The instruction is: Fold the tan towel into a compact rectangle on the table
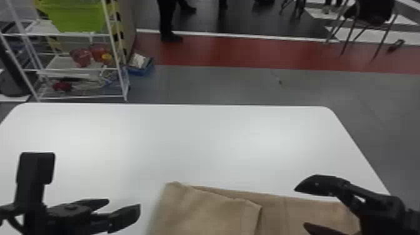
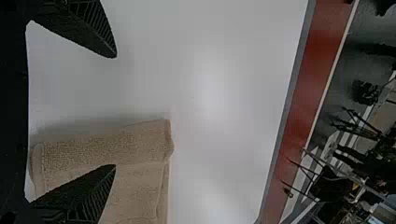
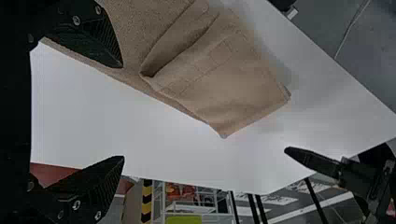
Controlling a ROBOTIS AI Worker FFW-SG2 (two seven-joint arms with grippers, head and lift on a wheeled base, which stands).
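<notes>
The tan towel (image 1: 206,212) lies at the table's near edge, its left part folded over in a raised layer on a flatter part to the right. My left gripper (image 1: 123,204) is open to the left of the towel, holding nothing. Over the towel's right part, my right gripper (image 1: 300,207) stands open and empty. In the left wrist view, one finger of the left gripper (image 2: 115,111) overlaps the towel (image 2: 140,144), the other shows against bare table. The right wrist view has the right gripper (image 3: 122,112) apart around a towel edge, with stacked folds of the towel (image 3: 233,88) beyond.
The white table (image 1: 187,140) reaches forward to rounded far corners. Beyond its far left corner stands a white wire rack (image 1: 78,70) with a green bin (image 1: 75,15); a blue box (image 1: 140,70) sits on the floor beside it. A chair (image 1: 372,15) is far back right.
</notes>
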